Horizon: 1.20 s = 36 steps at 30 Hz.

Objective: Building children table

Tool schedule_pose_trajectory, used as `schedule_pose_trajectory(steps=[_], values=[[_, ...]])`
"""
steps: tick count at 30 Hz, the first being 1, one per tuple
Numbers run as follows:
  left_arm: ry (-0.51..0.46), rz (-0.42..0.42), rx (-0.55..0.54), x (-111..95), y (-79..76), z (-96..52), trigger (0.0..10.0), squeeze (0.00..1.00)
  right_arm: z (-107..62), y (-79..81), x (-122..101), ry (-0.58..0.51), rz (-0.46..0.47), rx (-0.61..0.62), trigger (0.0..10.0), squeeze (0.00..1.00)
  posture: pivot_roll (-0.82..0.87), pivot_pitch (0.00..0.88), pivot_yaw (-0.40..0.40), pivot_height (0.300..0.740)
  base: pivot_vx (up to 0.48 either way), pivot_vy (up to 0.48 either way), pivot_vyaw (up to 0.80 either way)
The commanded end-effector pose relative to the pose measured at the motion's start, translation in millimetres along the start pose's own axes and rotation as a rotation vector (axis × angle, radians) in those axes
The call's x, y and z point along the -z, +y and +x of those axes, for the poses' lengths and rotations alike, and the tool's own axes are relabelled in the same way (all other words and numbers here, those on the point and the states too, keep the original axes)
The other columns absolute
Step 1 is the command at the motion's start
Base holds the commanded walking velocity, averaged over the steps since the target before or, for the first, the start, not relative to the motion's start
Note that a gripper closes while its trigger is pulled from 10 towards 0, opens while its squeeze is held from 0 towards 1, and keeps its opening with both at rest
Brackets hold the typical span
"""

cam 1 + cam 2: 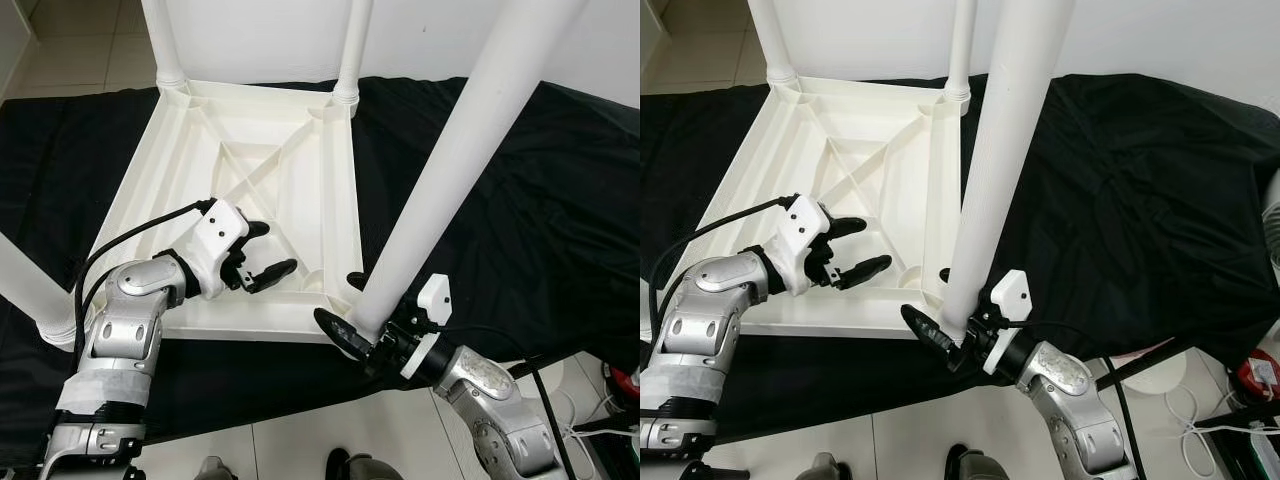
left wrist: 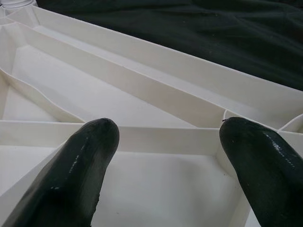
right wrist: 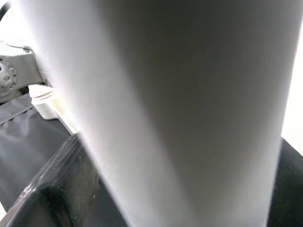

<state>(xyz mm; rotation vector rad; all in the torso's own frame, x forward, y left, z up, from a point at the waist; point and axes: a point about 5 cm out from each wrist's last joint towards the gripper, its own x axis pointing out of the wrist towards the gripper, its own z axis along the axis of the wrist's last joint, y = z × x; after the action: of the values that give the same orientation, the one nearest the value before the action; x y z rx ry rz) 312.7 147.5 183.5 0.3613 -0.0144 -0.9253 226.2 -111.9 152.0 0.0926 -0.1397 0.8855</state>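
Note:
A white plastic table top [image 1: 250,160] lies upside down on a black cloth, ribbed underside up. My right gripper [image 1: 352,312] is shut on the lower end of a long white leg [image 1: 460,140], which stands tilted at the top's near right corner. The right wrist view has that leg [image 3: 189,94] between both black fingers [image 3: 57,189]. Whether the leg sits in its socket is hidden. My left gripper [image 1: 272,248] hovers open just over the ribs near the front edge. Nothing lies between its fingers [image 2: 80,161].
Two legs stand in the far corners [image 1: 165,40] [image 1: 352,50] and another leg [image 1: 25,285] at the near left corner. The black cloth [image 1: 520,200] spreads to the right. On the tiled floor at the lower right are cables and a red object [image 1: 625,385].

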Motion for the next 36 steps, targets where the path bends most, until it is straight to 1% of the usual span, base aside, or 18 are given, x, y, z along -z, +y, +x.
schedule_pose_trajectory(steps=[1, 2, 3, 4, 5, 6, 7, 8, 9, 10, 11, 14, 22, 24, 27, 30, 33, 36], values=[[-0.007, 0.0, -0.048, 0, -0.4, 1.2, 10.0, 0.0, -9.6, -7.9, 0, 0.018, -0.02, 0.053, 10.0, 0.0, 0.02, 0.151, -0.033, 0.74, 0.0, 0.0, 0.0], [-0.007, 0.0, -0.048, 0, -0.4, 1.2, 10.0, 0.0, -9.6, -7.9, 0, 0.018, -0.02, 0.053, 10.0, 0.0, 0.02, 0.151, -0.033, 0.74, 0.0, 0.0, 0.0], [-0.008, -0.002, -0.035, 0, -1.4, 2.5, 10.0, 0.0, -15.4, -15.6, -1, 0.027, -0.038, 0.083, 10.0, 0.0, 0.02, 0.151, -0.033, 0.74, 0.0, 0.0, 0.0], [-0.008, -0.002, -0.035, 0, -1.4, 2.5, 10.0, 0.0, -15.4, -15.6, -1, 0.027, -0.038, 0.083, 10.0, 0.0, 0.02, 0.151, -0.033, 0.74, 0.0, 0.0, 0.0], [-0.013, -0.003, -0.018, 0, -3.2, 3.9, 10.0, 0.0, -20.7, -25.1, -3, 0.033, -0.059, 0.118, 10.0, 0.0, 0.02, 0.151, -0.033, 0.74, 0.0, 0.0, 0.0], [-0.013, -0.003, -0.018, 0, -3.2, 3.9, 10.0, 0.0, -20.7, -25.1, -3, 0.033, -0.059, 0.118, 10.0, 0.0, 0.02, 0.151, -0.033, 0.74, 0.0, 0.0, 0.0], [-0.019, -0.006, -0.002, -1, -5.6, 5.2, 10.0, 0.0, -24.7, -32.7, -6, 0.035, -0.07, 0.143, 10.0, 0.0, 0.01, 0.147, -0.029, 0.74, 0.0, 0.0, 0.0], [-0.019, -0.006, -0.002, -1, -5.6, 5.2, 10.0, 0.0, -24.7, -32.7, -6, 0.035, -0.07, 0.143, 10.0, 0.0, 0.01, 0.147, -0.029, 0.74, 0.0, 0.0, 0.0], [-0.024, -0.007, 0.011, -1, -8.6, 6.0, 10.0, 0.0, -28.4, -41.0, -9, 0.035, -0.088, 0.174, 10.0, 0.0, 0.01, 0.144, -0.034, 0.74, 0.0, 0.0, 0.0], [-0.024, -0.007, 0.011, -1, -8.6, 6.0, 10.0, 0.0, -28.4, -41.0, -9, 0.035, -0.088, 0.174, 10.0, 0.0, 0.01, 0.144, -0.034, 0.74, 0.0, 0.0, 0.0], [-0.026, -0.008, 0.018, -1, -10.5, 6.4, 10.0, 0.0, -31.0, -46.1, -11, 0.034, -0.098, 0.195, 10.0, 0.0, 0.01, 0.144, -0.034, 0.74, 0.0, 0.0, 0.0], [-0.025, -0.009, 0.021, 0, -12.7, 6.4, 10.0, 0.0, -34.4, -49.7, -13, 0.037, -0.109, 0.214, 10.0, 0.0, 0.01, 0.139, -0.041, 0.74, 0.0, 0.0, 0.0], [-0.023, -0.019, 0.027, 2, -16.4, 4.5, 10.0, 0.0, -42.0, -48.2, -11, 0.053, -0.104, 0.239, 10.0, 0.0, 0.02, 0.136, -0.052, 0.74, 0.0, 0.0, 0.0], [-0.021, -0.024, 0.038, 4, -19.0, 3.7, 10.0, 0.0, -57.2, -62.6, -14, 0.069, -0.136, 0.316, 10.0, 0.0, 0.01, 0.134, -0.048, 0.74, 0.0, 0.0, 0.0], [-0.021, -0.022, 0.042, 4, -19.6, 4.0, 10.0, 0.0, -58.8, -64.3, -15, 0.073, -0.148, 0.319, 10.0, 0.0, 0.01, 0.134, -0.048, 0.74, 0.0, 0.0, 0.0], [-0.028, -0.024, 0.051, 2, -21.1, 6.6, 10.0, 0.0, -56.5, -67.7, -14, 0.061, -0.144, 0.34, 10.0, 0.0, 0.0, 0.135, -0.042, 0.74, 0.0, 0.0, 0.0], [-0.037, -0.03, 0.066, 0, -22.7, 8.9, 10.0, 0.0, -50.1, -73.9, -13, 0.036, -0.141, 0.398, 10.0, 0.0, 0.0, 0.139, -0.034, 0.74, 0.0, 0.0, 0.0], [-0.037, -0.039, 0.082, 1, -24.6, 8.2, 10.0, 0.0, -48.5, -73.2, -13, 0.036, -0.136, 0.391, 10.0, 0.0, 0.0, 0.141, -0.036, 0.74, 0.0, 0.0, 0.0]])
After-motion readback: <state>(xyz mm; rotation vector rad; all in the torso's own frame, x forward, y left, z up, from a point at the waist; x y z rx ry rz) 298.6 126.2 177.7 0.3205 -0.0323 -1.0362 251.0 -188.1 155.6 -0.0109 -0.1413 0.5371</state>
